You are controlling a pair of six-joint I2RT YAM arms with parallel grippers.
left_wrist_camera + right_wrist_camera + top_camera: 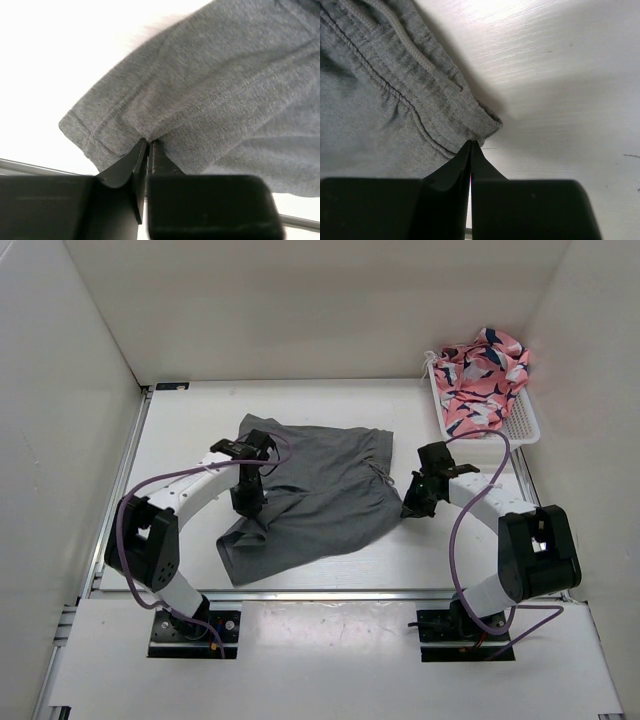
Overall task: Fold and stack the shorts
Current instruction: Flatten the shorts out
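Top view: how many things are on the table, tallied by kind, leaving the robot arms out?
Grey shorts: 1
Pink patterned cloth bundle (cannot tell how many pieces): 1
White basket: 1
Total: 3

White table, grey shorts spread mid-table, white basket at far right corner
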